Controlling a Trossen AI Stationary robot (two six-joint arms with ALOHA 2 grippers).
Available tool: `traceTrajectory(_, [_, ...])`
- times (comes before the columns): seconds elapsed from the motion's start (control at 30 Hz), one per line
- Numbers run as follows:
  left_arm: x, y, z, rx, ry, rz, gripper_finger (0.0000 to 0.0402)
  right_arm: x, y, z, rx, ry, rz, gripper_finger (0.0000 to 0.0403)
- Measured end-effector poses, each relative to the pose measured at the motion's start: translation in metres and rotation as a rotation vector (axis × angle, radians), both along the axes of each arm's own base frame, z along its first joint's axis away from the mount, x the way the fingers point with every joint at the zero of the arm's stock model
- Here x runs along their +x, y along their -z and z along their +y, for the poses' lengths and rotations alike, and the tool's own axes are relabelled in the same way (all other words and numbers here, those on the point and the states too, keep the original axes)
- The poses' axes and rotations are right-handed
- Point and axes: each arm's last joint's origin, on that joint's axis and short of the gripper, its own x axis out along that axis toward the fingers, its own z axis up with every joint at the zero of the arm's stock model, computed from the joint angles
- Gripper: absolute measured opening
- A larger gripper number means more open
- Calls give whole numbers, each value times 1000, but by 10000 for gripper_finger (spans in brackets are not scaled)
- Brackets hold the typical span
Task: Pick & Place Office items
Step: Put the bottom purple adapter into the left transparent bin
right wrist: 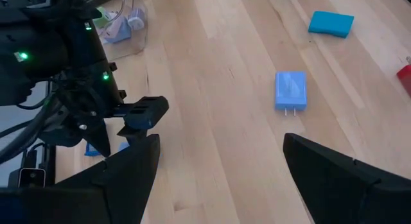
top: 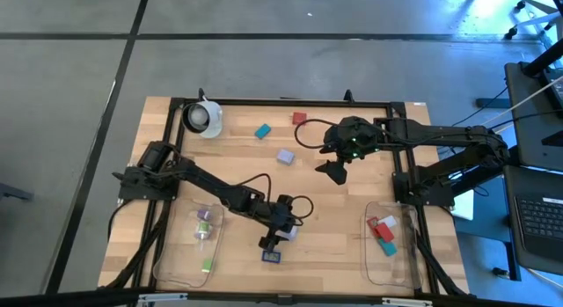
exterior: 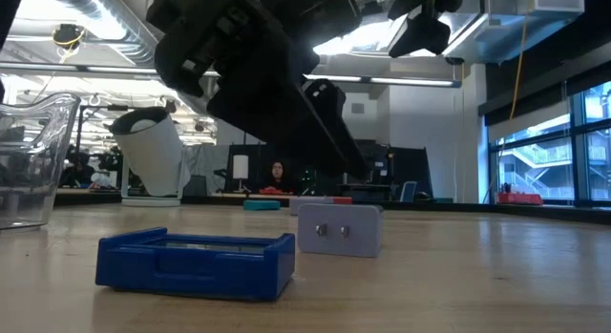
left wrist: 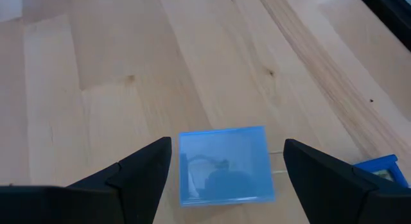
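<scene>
A pale lavender-blue block (left wrist: pixel 225 165) lies flat on the wooden table near its front middle. My left gripper (left wrist: pixel 228 144) hangs just over it, open, one finger on either side and clear of it. In the high view this gripper (top: pixel 286 224) is beside a dark blue piece (top: pixel 271 254). My right gripper (top: pixel 334 171) waits open and holds nothing, high over the table's middle. More office items lie farther back: a lavender block (top: pixel 285 156), a teal one (top: pixel 262 131) and a red one (top: pixel 299 119).
A clear tray (top: pixel 176 254) at the front left holds a pink-lavender piece and a green one. A second tray (top: pixel 400 254) at the front right holds red, teal and white pieces. A white round object (top: pixel 204 118) stands at the far left corner. A black frame edges the table.
</scene>
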Motion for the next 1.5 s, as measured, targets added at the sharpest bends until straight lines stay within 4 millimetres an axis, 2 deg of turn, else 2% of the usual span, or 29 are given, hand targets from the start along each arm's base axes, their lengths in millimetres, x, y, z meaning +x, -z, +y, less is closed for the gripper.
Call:
traceTrajectory(0.27, [0, 2, 5, 0, -18, 25, 302, 0, 0, 0, 16, 17, 1, 333])
traceTrajectory(0.47, [-2, 3, 0, -19, -31, 32, 302, 0, 0, 0, 16, 17, 1, 333])
traceTrajectory(0.73, [0, 19, 0, -29, -83, 74, 302, 0, 0, 0, 18, 19, 1, 333])
traceTrajectory(1.07, [4, 25, -1, -35, -86, 56, 301, 0, 0, 0, 18, 19, 0, 333])
traceTrajectory(1.2, [4, 25, -2, -32, -89, 53, 287, 0, 0, 0, 15, 16, 0, 333])
traceTrajectory(1.37, [5, 25, -1, -44, -110, 55, 247, 0, 0, 0, 13, 14, 0, 333])
traceTrajectory(1.5, [5, 24, -1, -55, -134, 51, 246, 0, 0, 0, 10, 11, 0, 333])
